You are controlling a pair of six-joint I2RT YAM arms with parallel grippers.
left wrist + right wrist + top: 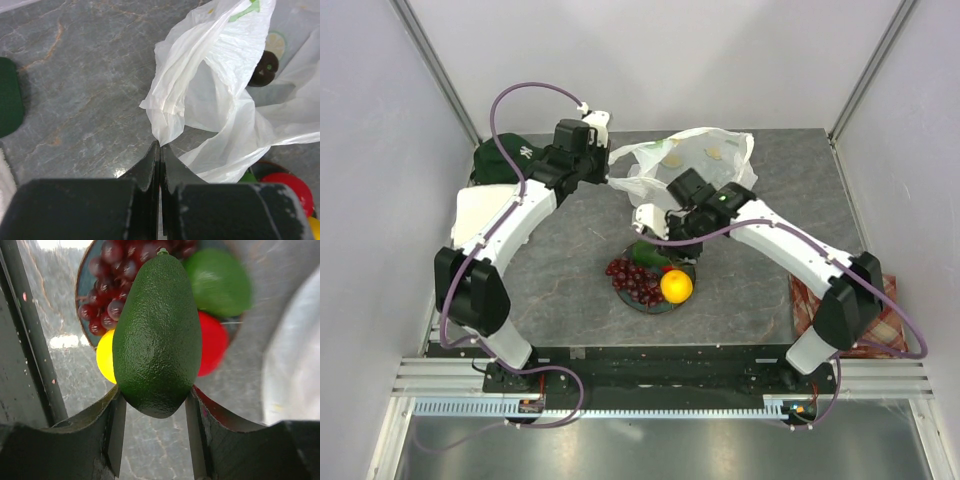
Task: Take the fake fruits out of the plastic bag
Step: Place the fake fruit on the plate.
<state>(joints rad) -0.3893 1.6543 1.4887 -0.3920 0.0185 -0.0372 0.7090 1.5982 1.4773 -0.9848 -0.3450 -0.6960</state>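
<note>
closest to us are the fingers of the left gripper point(159, 150), pressed flat together on what looks like a thin fold of the bag point(210, 85), whose lowest corner runs down to a point right at their tips. a green cap point(9, 97) lies apart on the table to their left. the bag spreads away to the right, crumpled and partly open, and inside it, seen through a gap in the folds, sits a dark brown fruit point(263, 69). further right, the right gripper point(155, 401) pinches an avocado point(155, 335) by its broad end, stem end pointing away, jaws spread just enough to hug its sides. below it we see the plate point(79, 287) with the grapes point(107, 295), a yellow fruit point(106, 357), a red apple point(212, 342) and a green fruit point(220, 282) on it. we judge the step in hand to be carrying the avocado from the bag to the plate, with the emptying well along. the next move calls for lowering it into whatever gap the crowded plate leaves, opening the jaws gently so it does not roll off, then going back for the dark fruit while the left gripper holds the bag.
</note>
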